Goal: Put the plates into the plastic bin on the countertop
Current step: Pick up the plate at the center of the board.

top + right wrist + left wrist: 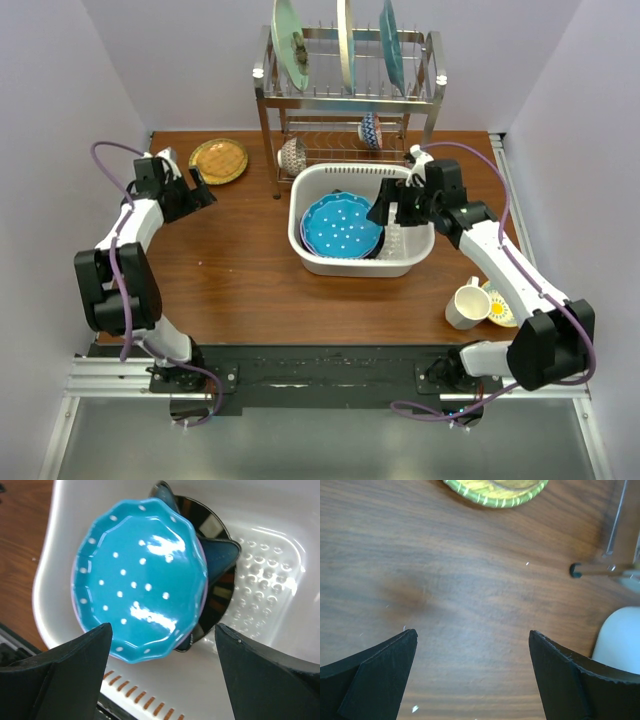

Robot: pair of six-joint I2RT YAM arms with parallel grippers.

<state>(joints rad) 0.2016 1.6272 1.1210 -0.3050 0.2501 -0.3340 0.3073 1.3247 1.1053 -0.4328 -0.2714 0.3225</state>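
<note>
Right jaws gape above blue dotted plate (pixel 140 585) inside plastic bin (pixel 55 565)

readable text: I can make out none from my station, in any of the three views.
blue dotted plate (pixel 140 580): only white dots on the glaze; no lettering or number I can read.
plastic bin (pixel 280 625): plain white wall; no brand or label I can read.
</note>
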